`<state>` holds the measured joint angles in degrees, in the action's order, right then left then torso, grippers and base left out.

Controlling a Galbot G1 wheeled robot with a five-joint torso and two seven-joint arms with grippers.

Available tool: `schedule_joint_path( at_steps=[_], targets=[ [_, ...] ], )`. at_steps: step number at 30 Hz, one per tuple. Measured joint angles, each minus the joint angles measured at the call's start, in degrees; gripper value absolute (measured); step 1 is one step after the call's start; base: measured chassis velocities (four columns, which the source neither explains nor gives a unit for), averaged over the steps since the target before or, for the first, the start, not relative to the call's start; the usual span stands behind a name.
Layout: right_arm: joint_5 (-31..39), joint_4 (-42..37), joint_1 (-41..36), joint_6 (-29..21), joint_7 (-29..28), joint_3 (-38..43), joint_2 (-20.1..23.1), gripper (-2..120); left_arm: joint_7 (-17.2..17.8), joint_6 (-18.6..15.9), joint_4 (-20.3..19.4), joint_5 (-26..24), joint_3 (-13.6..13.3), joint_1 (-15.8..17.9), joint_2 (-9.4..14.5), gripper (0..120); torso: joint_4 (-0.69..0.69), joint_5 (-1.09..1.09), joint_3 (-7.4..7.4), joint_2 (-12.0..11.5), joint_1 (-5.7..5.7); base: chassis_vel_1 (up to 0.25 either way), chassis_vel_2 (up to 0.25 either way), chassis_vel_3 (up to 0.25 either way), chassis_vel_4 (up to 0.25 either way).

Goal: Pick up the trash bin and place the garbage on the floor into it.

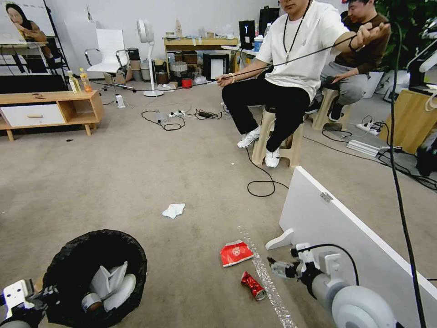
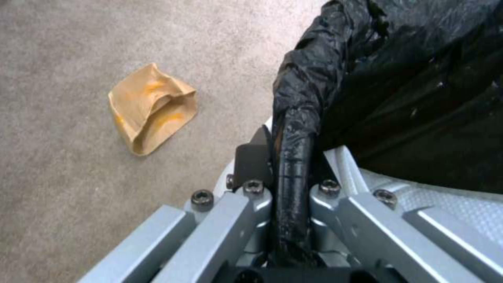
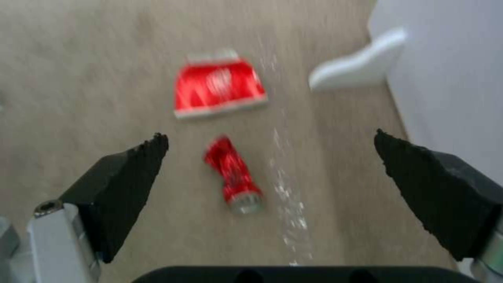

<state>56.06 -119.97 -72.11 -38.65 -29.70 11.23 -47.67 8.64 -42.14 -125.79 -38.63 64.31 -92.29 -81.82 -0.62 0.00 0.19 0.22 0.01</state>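
Even, bright indoor light with soft shadows; right wrist view motion-blurred.

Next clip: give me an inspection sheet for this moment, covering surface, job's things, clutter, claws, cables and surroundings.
Surface: grey carpet floor with a shiny strip of tape.
Job's things: trash bin with black liner, already holding scraps; white tissue, red snack packet, crushed red can and brown paper bag lie on the floor.
Clutter: cables and power strips on the floor besides the litter.
Claws: left claw shut on the bin's rim; right claw open, above the crushed can.
Cables: black cable loop on the floor near the stool.
Surroundings: white panel at the right, wooden cabinet, seated people behind.
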Motion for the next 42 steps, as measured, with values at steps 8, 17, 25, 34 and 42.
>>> schedule_joint_path(
  at_steps=[8,17,25,34,42],
  targets=[
    [-0.02,12.87,6.57,-1.06,0.72,-7.01,-2.1,100,-0.05,0.0,0.75,0.65,-0.08,0.28,-0.21,2,0.01,0.02,0.0,0.0,0.0,0.0,0.0,0.0,0.0],
    [-1.02,21.46,13.18,-2.41,3.04,-13.5,-4.92,100,-0.1,0.0,0.98,1.13,-0.02,0.47,-0.58,2,0.01,-0.01,0.0,0.0,0.0,0.0,0.0,0.0,0.0],
    [-1.39,27.83,19.03,-1.99,4.66,-20.98,-7.43,100,-0.14,0.0,0.86,1.15,0.66,0.44,-0.71,2,0.01,-0.01,-0.01,0.0,0.0,0.0,0.0,0.0,0.0],
    [-2.53,34.08,23.22,-2.07,6.3,-25.53,-10.8,100,-0.26,0.0,0.83,1.21,0.94,0.59,-1.03,2,0.0,-0.01,0.0,0.0,0.0,0.0,0.0,0.0,0.0],
    [-4.2,39.13,25.25,-0.69,7.61,-26.85,-13.27,99,-0.46,0.0,1.16,1.2,1.1,0.57,-0.9,2,0.01,0.0,0.0,0.0,0.0,0.0,0.0,0.0,0.0]
  ],
)
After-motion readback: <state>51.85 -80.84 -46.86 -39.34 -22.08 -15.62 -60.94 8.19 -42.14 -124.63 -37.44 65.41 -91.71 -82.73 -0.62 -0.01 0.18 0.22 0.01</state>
